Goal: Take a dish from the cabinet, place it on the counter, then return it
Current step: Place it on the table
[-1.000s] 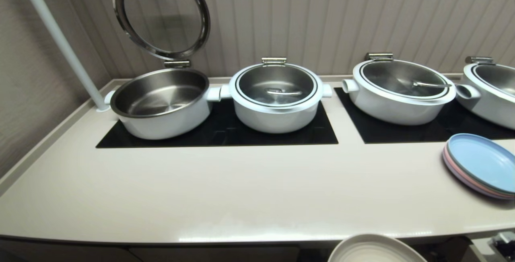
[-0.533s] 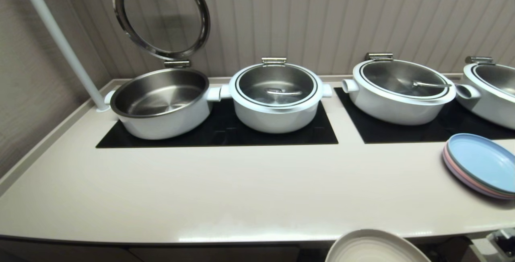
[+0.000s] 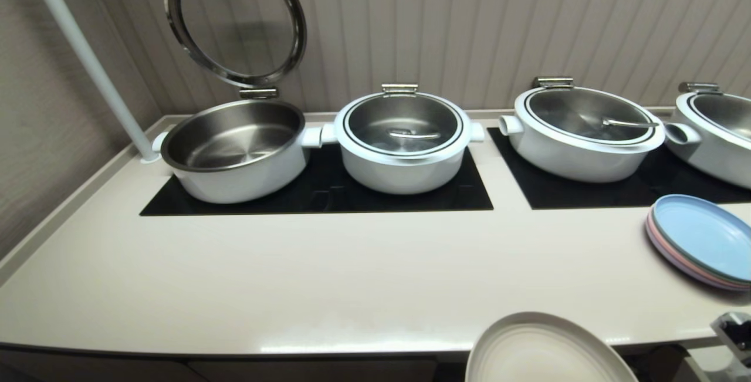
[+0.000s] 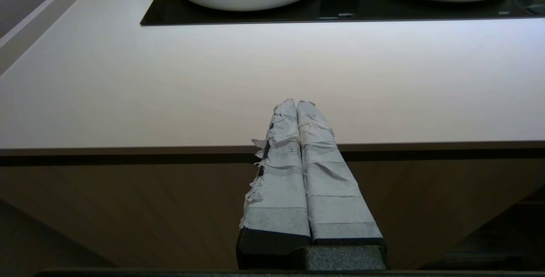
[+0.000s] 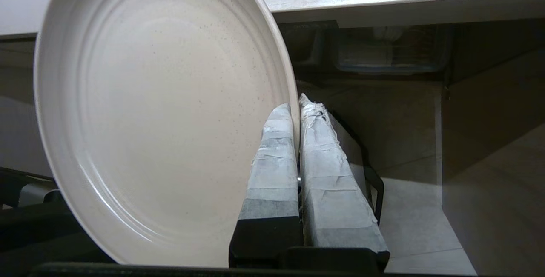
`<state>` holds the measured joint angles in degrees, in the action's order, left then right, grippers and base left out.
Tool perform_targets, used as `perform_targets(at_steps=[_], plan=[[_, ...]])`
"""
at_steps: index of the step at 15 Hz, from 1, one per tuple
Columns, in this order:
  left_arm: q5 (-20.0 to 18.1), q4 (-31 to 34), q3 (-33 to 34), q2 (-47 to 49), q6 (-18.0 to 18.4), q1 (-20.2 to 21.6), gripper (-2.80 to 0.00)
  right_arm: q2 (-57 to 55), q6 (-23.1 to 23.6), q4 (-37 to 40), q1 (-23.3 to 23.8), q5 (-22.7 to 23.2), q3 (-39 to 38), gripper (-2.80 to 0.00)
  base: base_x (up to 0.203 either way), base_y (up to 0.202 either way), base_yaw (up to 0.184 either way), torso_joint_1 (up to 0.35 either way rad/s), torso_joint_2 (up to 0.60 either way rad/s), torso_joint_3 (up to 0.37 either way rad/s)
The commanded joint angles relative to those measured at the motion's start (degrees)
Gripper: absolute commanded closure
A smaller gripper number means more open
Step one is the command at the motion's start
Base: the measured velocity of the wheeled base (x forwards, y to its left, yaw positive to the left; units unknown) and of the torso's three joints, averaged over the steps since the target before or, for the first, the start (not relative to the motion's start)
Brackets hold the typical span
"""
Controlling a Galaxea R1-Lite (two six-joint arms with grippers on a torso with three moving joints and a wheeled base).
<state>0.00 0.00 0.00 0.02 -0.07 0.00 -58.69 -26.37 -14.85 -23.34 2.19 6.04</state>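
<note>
The dish (image 3: 545,352), a plain cream-white plate, rises into the head view at the bottom edge, right of centre, and overlaps the front edge of the counter (image 3: 352,276). In the right wrist view the dish (image 5: 162,111) stands tilted on edge, and my right gripper (image 5: 296,100) is shut on its rim, one finger on each face. Behind it, under the counter's edge, lies the dark open inside of the cabinet (image 5: 374,94). My left gripper (image 4: 296,102) is shut on nothing and parked in front of the counter's front edge.
Several white pots sit on black glass panels (image 3: 317,194) at the back; the leftmost pot (image 3: 234,150) has its lid (image 3: 234,21) raised. Stacked blue and pink plates (image 3: 698,241) lie at the right. A white pole (image 3: 88,59) stands at the back left.
The dish has risen higher into the head view and now overlaps the counter's front edge. Part of the right arm has come up at the lower right corner.
</note>
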Motion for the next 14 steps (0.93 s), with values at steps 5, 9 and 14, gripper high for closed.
perform_targets(at_steps=[5,9,14], plan=[[0.0,0.0,0.0,0.0,0.0,0.0,0.00,-1.0,-0.9,0.6,0.1,0.0,2.0,0.00,0.000,0.000,0.000,0.000,0.00,0.000],[0.0,0.0,0.0,0.0,0.0,0.0,0.00,-1.9,-1.3,0.6,0.1,-0.1,2.2,0.00,0.000,0.000,0.000,0.000,0.00,0.000],[0.0,0.0,0.0,0.0,0.0,0.0,0.00,-5.9,-1.3,0.5,0.3,0.0,5.3,0.00,0.000,0.000,0.000,0.000,0.00,0.000]])
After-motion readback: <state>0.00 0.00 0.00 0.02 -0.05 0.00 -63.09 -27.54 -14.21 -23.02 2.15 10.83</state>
